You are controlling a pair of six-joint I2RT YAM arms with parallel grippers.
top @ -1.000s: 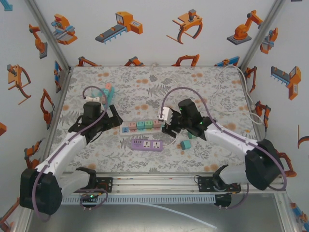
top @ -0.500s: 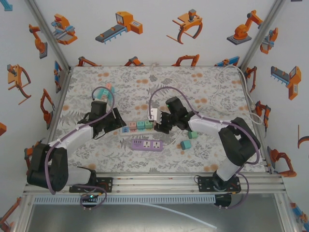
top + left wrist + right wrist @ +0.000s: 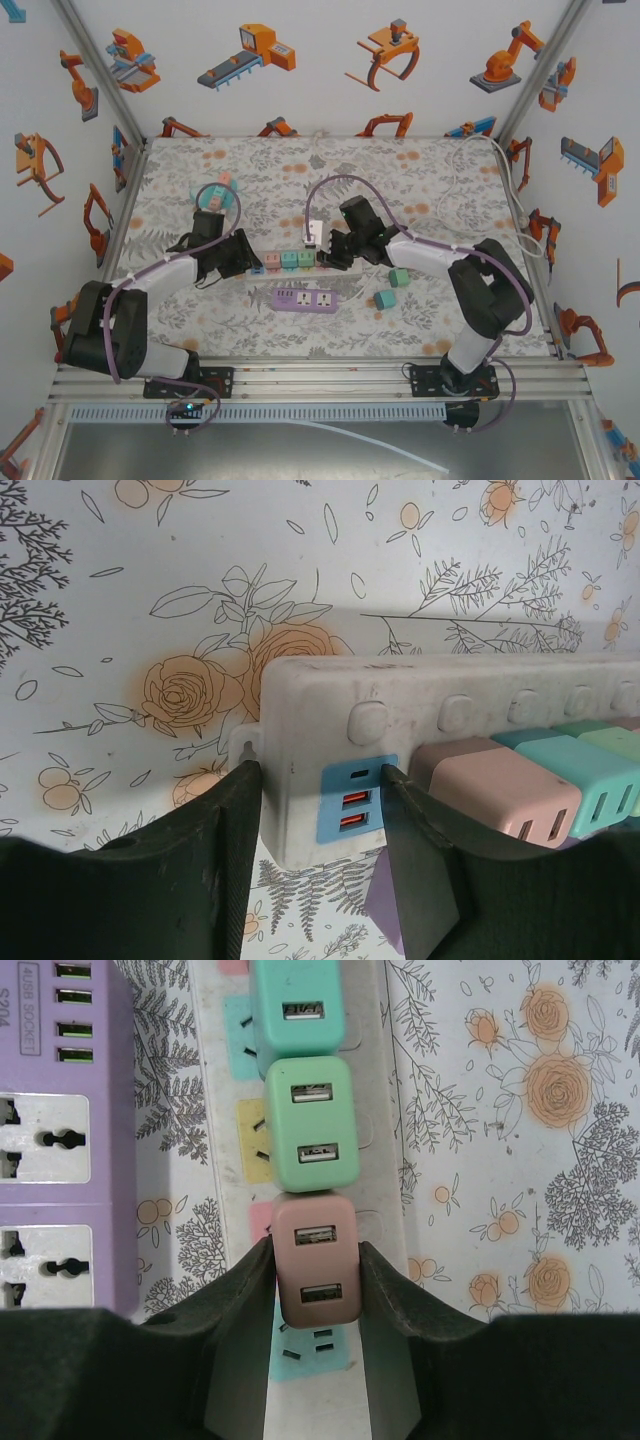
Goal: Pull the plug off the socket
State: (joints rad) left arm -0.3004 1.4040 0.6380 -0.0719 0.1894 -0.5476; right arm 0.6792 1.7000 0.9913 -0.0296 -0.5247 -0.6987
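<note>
Top external: the left gripper [image 3: 245,265] sits at the left end of the strip [image 3: 290,267] and the right gripper [image 3: 325,255] at its right end. A purple strip [image 3: 306,299] lies just in front of it.

Left wrist: the fingers [image 3: 220,880] are still part open at the strip's end, flanking its blue USB panel [image 3: 357,798], so they do not grip the strip yet.

Right wrist: the fingers [image 3: 238,1310] are clamped on the pink plug [image 3: 315,1260], which sits on the strip just beside a green plug [image 3: 312,1125]. The purple strip lies alongside.
</note>
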